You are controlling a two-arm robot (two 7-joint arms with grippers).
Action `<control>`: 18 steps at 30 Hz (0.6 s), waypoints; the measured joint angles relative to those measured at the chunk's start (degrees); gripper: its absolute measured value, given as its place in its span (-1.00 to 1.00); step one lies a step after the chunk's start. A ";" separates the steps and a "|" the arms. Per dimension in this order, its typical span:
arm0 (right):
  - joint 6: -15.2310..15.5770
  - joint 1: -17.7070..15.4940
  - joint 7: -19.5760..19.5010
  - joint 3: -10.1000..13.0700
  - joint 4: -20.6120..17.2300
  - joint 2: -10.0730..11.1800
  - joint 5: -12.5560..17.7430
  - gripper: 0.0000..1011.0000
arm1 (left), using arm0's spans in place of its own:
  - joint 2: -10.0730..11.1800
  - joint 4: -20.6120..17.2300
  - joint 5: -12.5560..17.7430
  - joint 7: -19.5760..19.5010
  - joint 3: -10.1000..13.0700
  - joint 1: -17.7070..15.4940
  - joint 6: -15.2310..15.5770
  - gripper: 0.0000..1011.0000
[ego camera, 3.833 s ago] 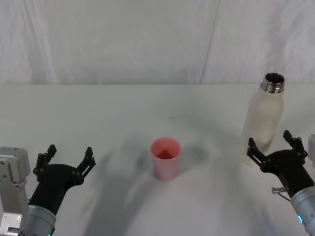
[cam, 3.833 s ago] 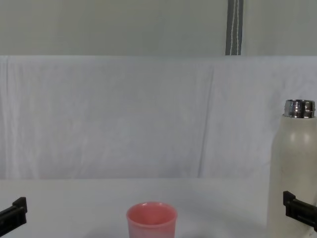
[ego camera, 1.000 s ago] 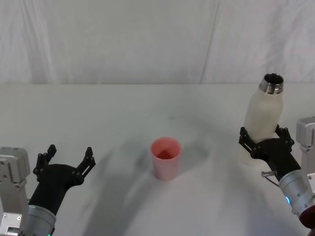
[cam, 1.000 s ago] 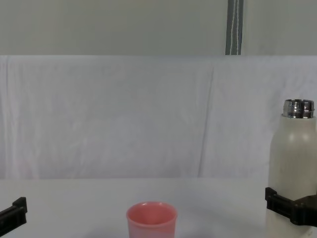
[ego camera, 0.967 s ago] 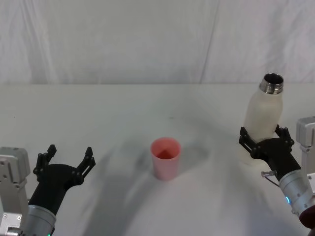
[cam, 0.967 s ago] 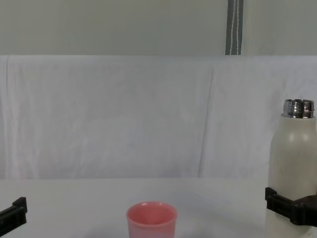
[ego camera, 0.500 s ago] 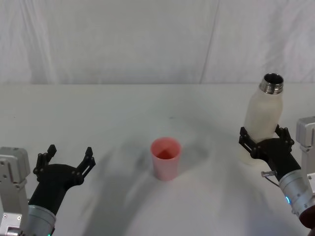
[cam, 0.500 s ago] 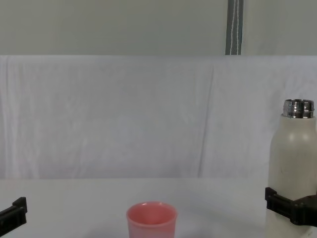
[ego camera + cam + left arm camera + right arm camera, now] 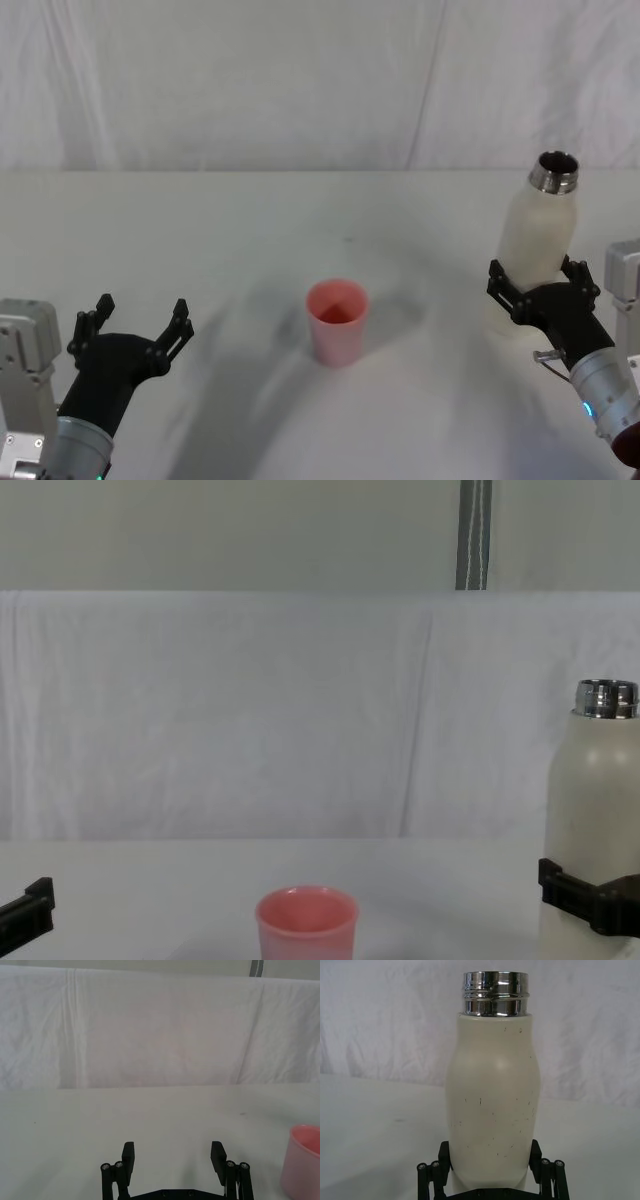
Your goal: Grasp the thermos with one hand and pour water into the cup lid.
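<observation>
The cream-white thermos (image 9: 538, 235) with its open silver neck stands at the table's right. My right gripper (image 9: 541, 287) is shut on its lower body, with one black finger on each side. The right wrist view shows the thermos (image 9: 492, 1105) upright between the fingers (image 9: 444, 1156) of the right gripper (image 9: 490, 1160). From the chest, the thermos (image 9: 596, 810) is at the right edge. The pink cup lid (image 9: 337, 320) stands upright mid-table, well left of the thermos, and appears as cup lid (image 9: 306, 921) and cup lid (image 9: 303, 1170). My left gripper (image 9: 136, 324) rests open at the near left, left gripper (image 9: 172, 1156) holding nothing.
A white cloth hangs as a backdrop behind the table. Bare tabletop lies between the cup lid and the thermos, and all around the left gripper.
Since 3.8 s ago my right gripper has moved forward and shut around the thermos. In the last half second gripper and thermos shifted very slightly right. The left arm and cup lid are still.
</observation>
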 joint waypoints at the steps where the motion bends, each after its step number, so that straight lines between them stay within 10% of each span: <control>1: 0.00 -0.11 0.02 0.02 -0.16 0.09 0.00 0.89 | 0.00 0.00 0.00 0.00 0.00 0.00 0.00 0.98; 18: 0.69 -3.80 -1.87 -0.63 -8.06 4.32 -8.08 0.89 | 0.00 0.00 0.00 0.00 0.00 0.00 0.00 0.98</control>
